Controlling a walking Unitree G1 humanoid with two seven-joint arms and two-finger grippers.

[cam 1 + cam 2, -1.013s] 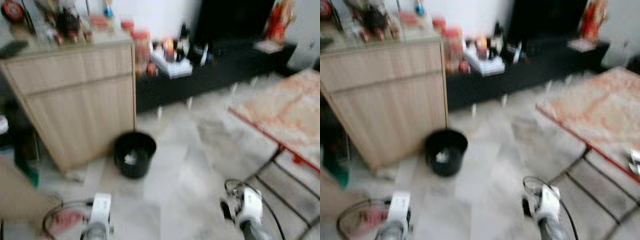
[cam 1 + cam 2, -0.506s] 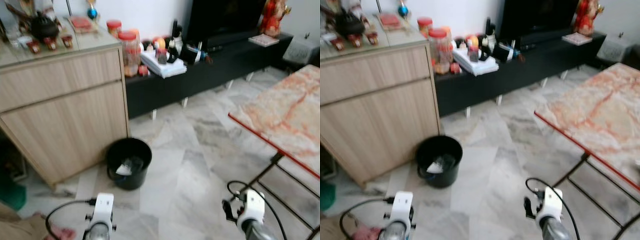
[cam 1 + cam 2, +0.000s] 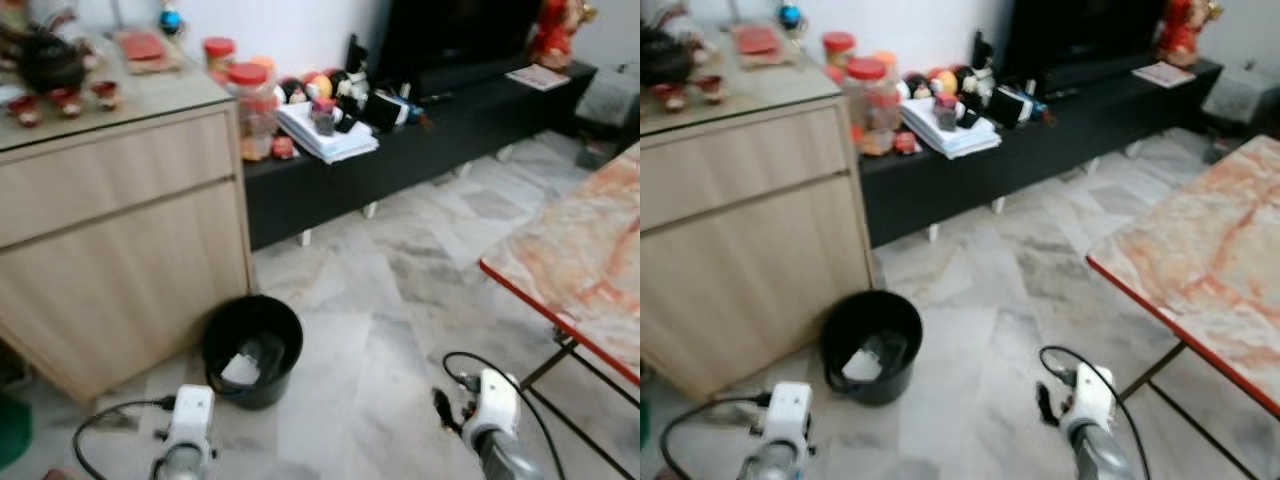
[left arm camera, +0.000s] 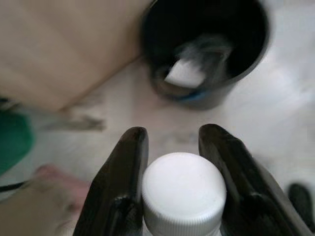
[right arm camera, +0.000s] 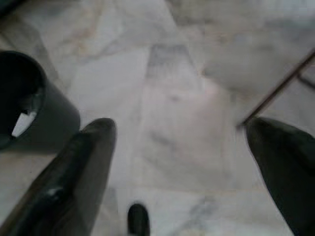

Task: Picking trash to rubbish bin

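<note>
Marble floor [image 3: 400, 300] stretches ahead, a pale wooden cabinet [image 3: 120, 240] on the robot's left, a low black TV bench [image 3: 430, 130] along the back wall, and a red-edged marble surface [image 3: 590, 270] on the right. Right beside the cabinet's corner stands the black rubbish bin [image 3: 252, 348], open-topped, with a white scrap [image 3: 240, 370] already lying inside, so that is plainly the drop point. Down at the bottom edge of the head view sit the two wrists, left one [image 3: 185, 430] close to the bin, right one [image 3: 485, 410] further off over bare floor. Now the left wrist camera gives what the head view can't: the left hand [image 4: 179, 147] is pinching a white-capped bottle [image 4: 183, 191], fingers [image 4: 123, 172] snug against either side of the cap, and the bin [image 4: 206, 54] lies just ahead along those fingers. It looks held ready for a carry-and-drop, not yet over the rim. The right wrist camera shows the right hand [image 5: 182, 142] spread wide with nothing in it, floor between the fingers, the bin [image 5: 29, 103] off beside one finger.
</note>
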